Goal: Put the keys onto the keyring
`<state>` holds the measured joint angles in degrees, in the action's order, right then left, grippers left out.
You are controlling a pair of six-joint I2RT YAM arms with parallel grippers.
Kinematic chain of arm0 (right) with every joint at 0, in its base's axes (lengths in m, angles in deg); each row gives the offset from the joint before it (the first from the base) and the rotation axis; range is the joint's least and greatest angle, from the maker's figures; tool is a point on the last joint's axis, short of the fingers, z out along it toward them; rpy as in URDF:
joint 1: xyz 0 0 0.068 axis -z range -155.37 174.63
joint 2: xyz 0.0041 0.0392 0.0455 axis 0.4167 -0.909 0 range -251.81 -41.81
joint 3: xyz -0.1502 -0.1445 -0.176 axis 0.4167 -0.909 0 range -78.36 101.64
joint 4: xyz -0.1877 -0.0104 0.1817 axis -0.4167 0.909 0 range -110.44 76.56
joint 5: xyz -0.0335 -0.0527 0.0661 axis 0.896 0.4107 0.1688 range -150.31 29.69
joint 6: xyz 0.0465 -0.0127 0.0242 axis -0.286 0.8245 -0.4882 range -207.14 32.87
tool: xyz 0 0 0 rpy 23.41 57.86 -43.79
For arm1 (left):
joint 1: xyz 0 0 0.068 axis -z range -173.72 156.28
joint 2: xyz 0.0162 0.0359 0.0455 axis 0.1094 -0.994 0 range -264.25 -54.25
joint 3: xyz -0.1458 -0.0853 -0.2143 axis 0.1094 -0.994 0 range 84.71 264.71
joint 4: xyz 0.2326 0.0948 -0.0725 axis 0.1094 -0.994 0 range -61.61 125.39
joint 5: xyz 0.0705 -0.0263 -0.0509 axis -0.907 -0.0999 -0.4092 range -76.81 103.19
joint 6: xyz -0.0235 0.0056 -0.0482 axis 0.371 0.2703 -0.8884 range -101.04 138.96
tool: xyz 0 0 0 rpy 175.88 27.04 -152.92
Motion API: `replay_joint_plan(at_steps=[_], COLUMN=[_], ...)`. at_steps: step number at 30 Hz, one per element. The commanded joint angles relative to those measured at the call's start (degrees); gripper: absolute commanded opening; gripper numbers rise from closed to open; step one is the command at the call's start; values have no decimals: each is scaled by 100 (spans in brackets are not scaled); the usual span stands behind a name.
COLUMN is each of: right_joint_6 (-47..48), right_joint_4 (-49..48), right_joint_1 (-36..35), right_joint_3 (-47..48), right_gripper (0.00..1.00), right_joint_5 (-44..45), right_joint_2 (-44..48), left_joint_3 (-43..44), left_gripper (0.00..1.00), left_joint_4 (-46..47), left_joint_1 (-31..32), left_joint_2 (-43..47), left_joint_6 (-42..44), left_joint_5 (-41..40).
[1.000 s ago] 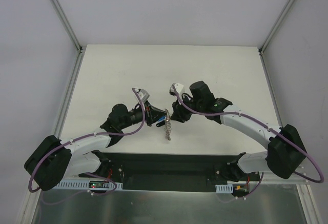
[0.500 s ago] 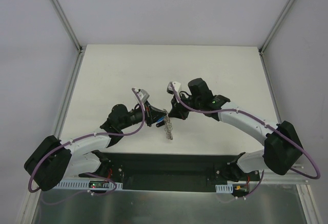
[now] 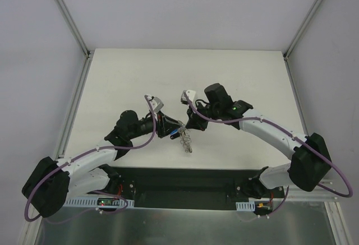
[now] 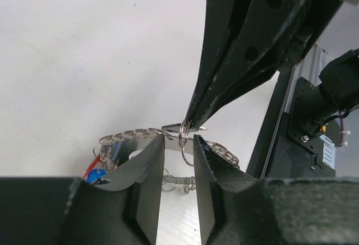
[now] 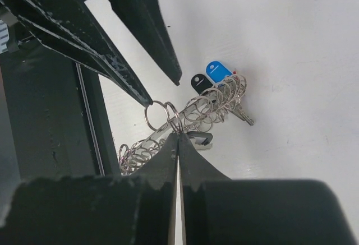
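The keyring [image 3: 186, 143] is held well above the counter [image 3: 235, 77], midway between the arms, its length running near to far. The right fingers [image 5: 162, 163] are pressed together on a wire loop [image 4: 183, 138] at its rim. The left fingers [image 4: 147, 172] are slightly spread and straddle that loop from the left; contact cannot be told.

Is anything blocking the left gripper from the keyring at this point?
Nothing visible does. The left gripper has its jaws apart, straddling a wire loop on the rim of the keyring. The right gripper, shut, pinches that same loop from the opposite side.
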<state>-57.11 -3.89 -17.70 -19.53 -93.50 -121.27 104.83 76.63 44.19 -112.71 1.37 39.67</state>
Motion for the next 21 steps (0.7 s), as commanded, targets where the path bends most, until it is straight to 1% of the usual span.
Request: replay_joint_plan(at_steps=[1,3,6,8,12,15,21], right_joint_6=[390,399,408,417,408,408,408], right_joint_4=[392,401,401,410,401,401,427], right_joint_1=[-161,-179,-215,-223,-250,-285,-346], right_joint_3=[331,322,322,322,314,305,270], right_gripper=[1,1,1,1,1,1,1], right_joint_5=[137,164,199,208,199,225,278], right_joint_2=[150,168,212,238,264,299,352], left_joint_3=[641,869,1046,1117,1248,1319,1380], left_gripper=[29,33,39,40,38,37,32], left_joint_4=[-782,-1081,-1187,-1293,-1320,-1381,-1451], left_joint_1=[-223,-232,-232,-232,-232,-232,-232], left_joint_2=[-25,-78,-253,-394,-605,-772,-834], left_joint_6=[509,607,633,703,765,774,800], left_joint_5=[665,928,1315,1456,1973,2142,2011])
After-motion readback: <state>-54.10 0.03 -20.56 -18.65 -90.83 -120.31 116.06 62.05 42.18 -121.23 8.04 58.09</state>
